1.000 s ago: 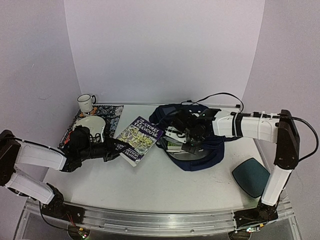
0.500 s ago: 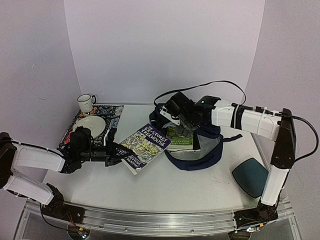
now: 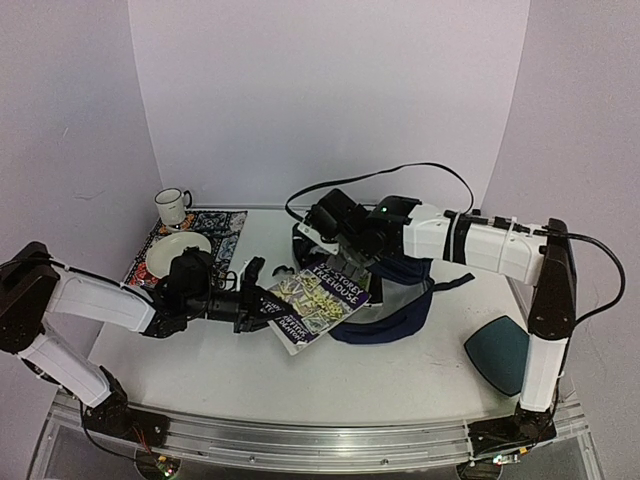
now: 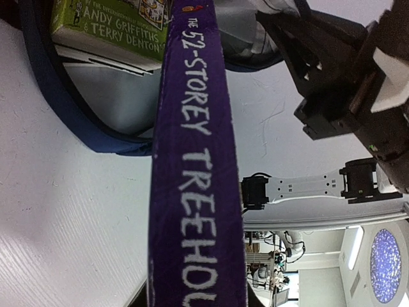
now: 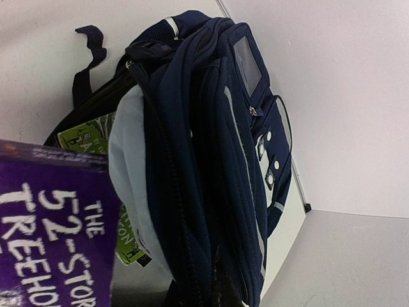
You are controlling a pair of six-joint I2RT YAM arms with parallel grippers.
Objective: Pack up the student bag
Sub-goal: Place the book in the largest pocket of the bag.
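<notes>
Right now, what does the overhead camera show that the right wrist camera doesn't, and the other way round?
Only the overhead view: the mug, the plate, the patterned mat, the teal object, and the left gripper shut on the purple book. Only the right wrist view: the front panel of the student bag with its pale patch and zip pulls, plus a clear look at the green book inside it. Both: the bag and the purple book.

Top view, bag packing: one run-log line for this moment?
left gripper shut on purple paperback book | right gripper shut on navy fabric backpack, flap raised | green paperback book inside backpack
</notes>
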